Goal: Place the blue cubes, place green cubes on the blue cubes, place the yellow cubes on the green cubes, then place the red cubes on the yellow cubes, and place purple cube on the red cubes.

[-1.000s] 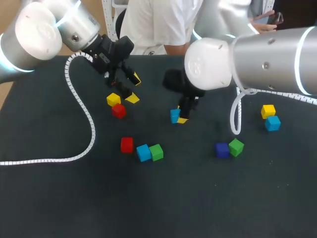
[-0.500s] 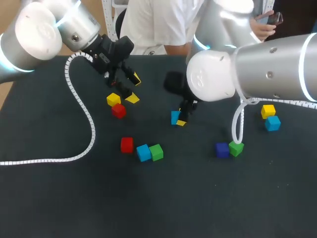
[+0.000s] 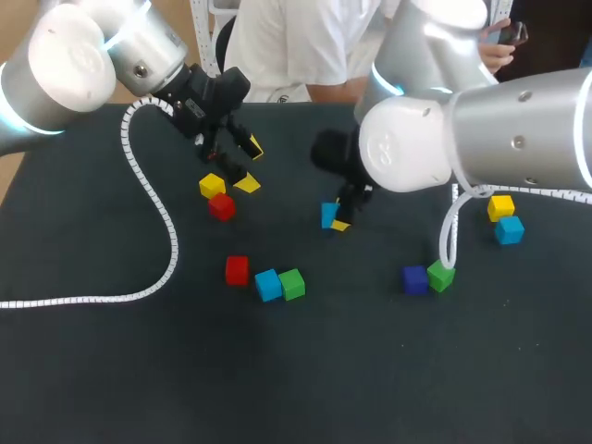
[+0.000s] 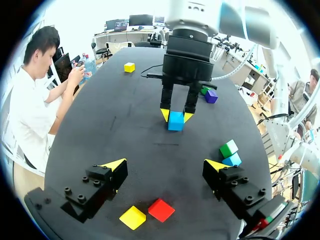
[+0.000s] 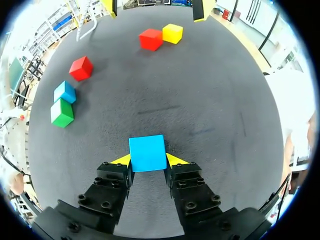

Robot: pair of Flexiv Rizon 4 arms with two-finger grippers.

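Observation:
My right gripper is shut on a light blue cube near the table's middle; in the right wrist view the cube sits squarely between the yellow fingertips. Whether it touches the table I cannot tell. My left gripper hangs open at the back left, just beyond a yellow cube and a red cube. In the left wrist view these two cubes lie under the open gripper, and the right gripper stands ahead of it with the blue cube.
A red cube, a blue cube and a green cube lie in a row front left. A purple cube and a green cube sit to the right; a yellow and a blue cube far right. A white coiled cable trails over the left side.
The right arm's upper body has shifted a little to the right; its gripper and the blue cube have hardly moved. The left arm has kept still.

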